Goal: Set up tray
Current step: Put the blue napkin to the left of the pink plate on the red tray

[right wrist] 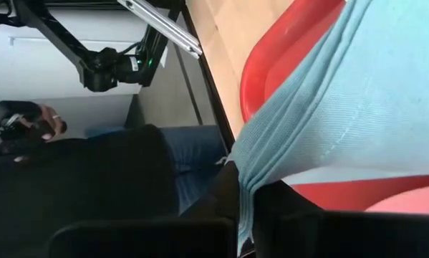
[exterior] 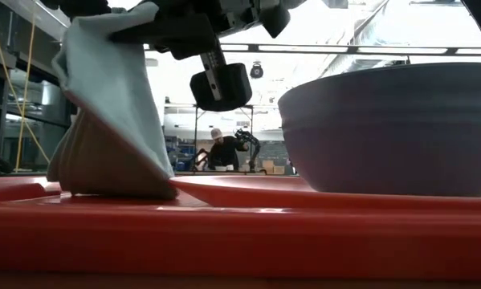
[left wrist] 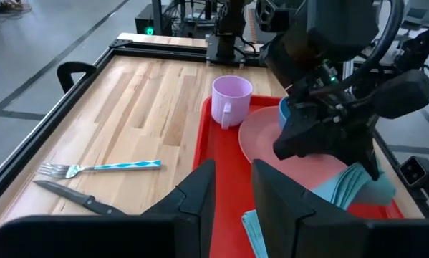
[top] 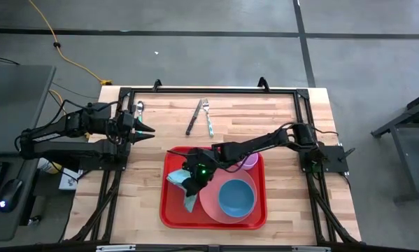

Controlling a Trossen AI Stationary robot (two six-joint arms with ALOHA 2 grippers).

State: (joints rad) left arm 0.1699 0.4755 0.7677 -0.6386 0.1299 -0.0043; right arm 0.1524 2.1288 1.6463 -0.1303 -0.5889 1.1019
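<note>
A: Butcher-block tabletop inside a black frame, grey concrete floor around it. Whereabouts of the red tray [top: 168,210]?

B: Straight under the right gripper [top: 195,175], at the near middle of the table. Long axis across the table, left to right. Already carrying a pink plate [top: 209,203], a blue bowl [top: 236,197] on that plate, and a lilac cup [top: 250,162] at the far corner by the right arm's base.

A: State of that right gripper?

B: Clamped on a light-blue cloth napkin [exterior: 112,120], pinched near its top edge. Hanging down from the fingers, lower folds touching the tray floor just beside the plate, on the side away from the bowl.

A: And the left gripper [left wrist: 232,193]?

B: Waiting well apart, off beyond the tray's far left corner, aimed toward it. Fingers slightly apart, nothing between them.

A: Nearer arm for the next move, then?

B: Right one, clearly; already over the spot. Probably just a matter of lowering and letting go so the napkin lies flat in the bare strip beside the plate. Fork [top: 208,117] and knife [top: 194,117] lying side by side on the wood beyond the tray, apart from both grippers, not yet on it.

A: Any brands, labels, readable writing?

B: None legible anywhere.
</note>
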